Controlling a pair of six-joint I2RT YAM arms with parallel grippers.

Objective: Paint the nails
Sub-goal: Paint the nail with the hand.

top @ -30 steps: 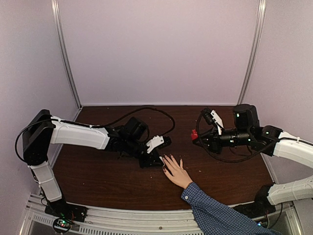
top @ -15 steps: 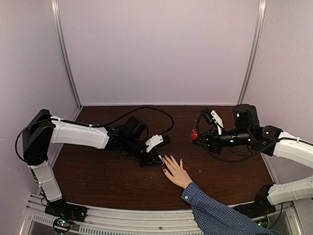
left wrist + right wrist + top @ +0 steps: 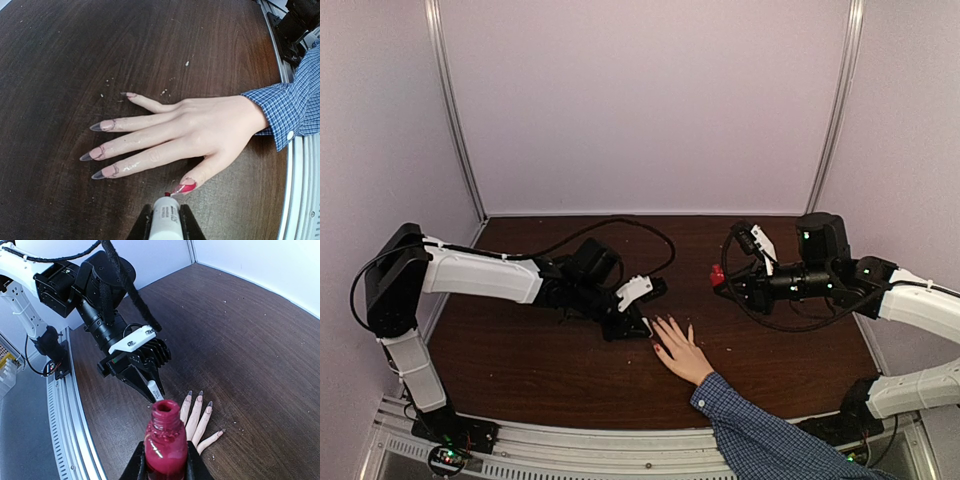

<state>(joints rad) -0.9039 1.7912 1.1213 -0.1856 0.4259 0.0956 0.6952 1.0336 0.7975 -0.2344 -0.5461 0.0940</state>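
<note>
On the dark wooden table (image 3: 520, 370), a person's hand (image 3: 200, 127) lay palm down with the fingers spread, its blue checked sleeve (image 3: 295, 100) toward the near edge. The nails (image 3: 97, 152) were long and pointed. Those of the four fingers were bare pinkish with dark tips, while the thumbnail (image 3: 185, 188) was glossy red. The left gripper (image 3: 151, 390) was closed narrowly on a white brush cap (image 3: 163, 225), and the cap's red-tipped brush (image 3: 172, 192) lay right at the thumbnail. Well apart to the right, the right gripper (image 3: 165, 462) was clamped around an open bottle of red polish (image 3: 165, 437), held upright above the table with its neck uncovered. A few white specks (image 3: 165, 92) lay scattered on the wood near the little finger. A black cable (image 3: 640, 225) looped over the table behind the left arm.
</note>
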